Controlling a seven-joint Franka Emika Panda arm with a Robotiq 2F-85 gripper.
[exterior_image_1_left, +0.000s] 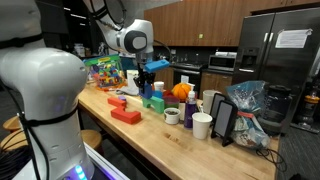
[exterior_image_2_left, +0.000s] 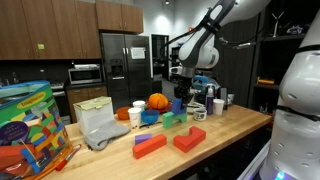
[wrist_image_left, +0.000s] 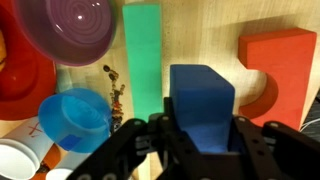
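Pincer (wrist_image_left: 200, 140) clenched on a blue block (wrist_image_left: 200, 95) above the table (wrist_image_left: 205, 35) — green block (wrist_image_left: 145, 55) just ahead-left, red block (wrist_image_left: 282, 60) right; a steady, level grip seems best.

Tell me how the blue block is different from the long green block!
The blue block is short and chunky; the green block is long and thin. The blue block sits gripped between the fingers of the end effector, while the green block lies free on the wooden table. One is dark blue, the other bright green. Both are plain, one-colour blocks with flat sides.
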